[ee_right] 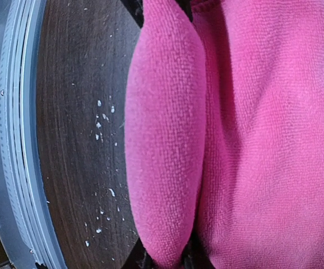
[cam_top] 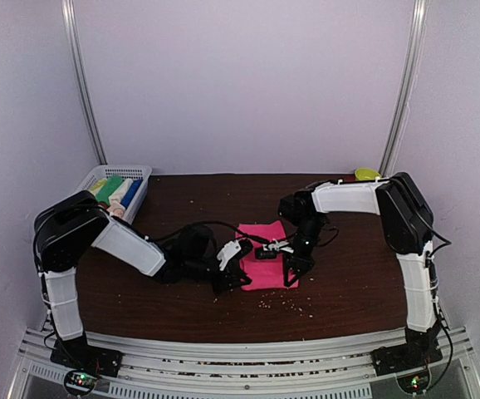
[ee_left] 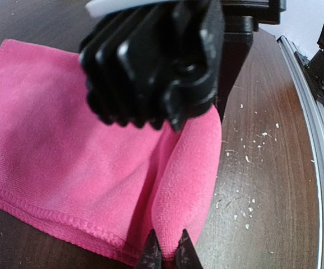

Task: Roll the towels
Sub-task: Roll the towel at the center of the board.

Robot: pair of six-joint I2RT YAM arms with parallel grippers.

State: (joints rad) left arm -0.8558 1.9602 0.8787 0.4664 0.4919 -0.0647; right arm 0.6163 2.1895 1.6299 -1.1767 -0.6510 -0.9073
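Note:
A hot pink towel [cam_top: 265, 241] lies flat at the middle of the table, and its near edge is turned up into a soft fold [ee_left: 187, 168]. In the left wrist view my left gripper [ee_left: 167, 255] is shut on one end of that fold. At the other end, my right gripper [ee_right: 167, 260] pinches the same fold [ee_right: 165, 140] between its dark fingers. Seen from the top view, the left gripper [cam_top: 237, 274] is at the towel's near left corner and the right gripper [cam_top: 292, 273] at its near right corner. The black body of the right gripper [ee_left: 156, 61] fills the upper left wrist view.
A white mesh basket [cam_top: 128, 170] at the back left holds rolled towels, among them a green one [cam_top: 110, 189] and a blue one [cam_top: 130, 193]. A yellow-green object [cam_top: 366, 174] sits at the back right. White crumbs [cam_top: 288, 304] dot the wood near the metal front rail [ee_right: 16, 140].

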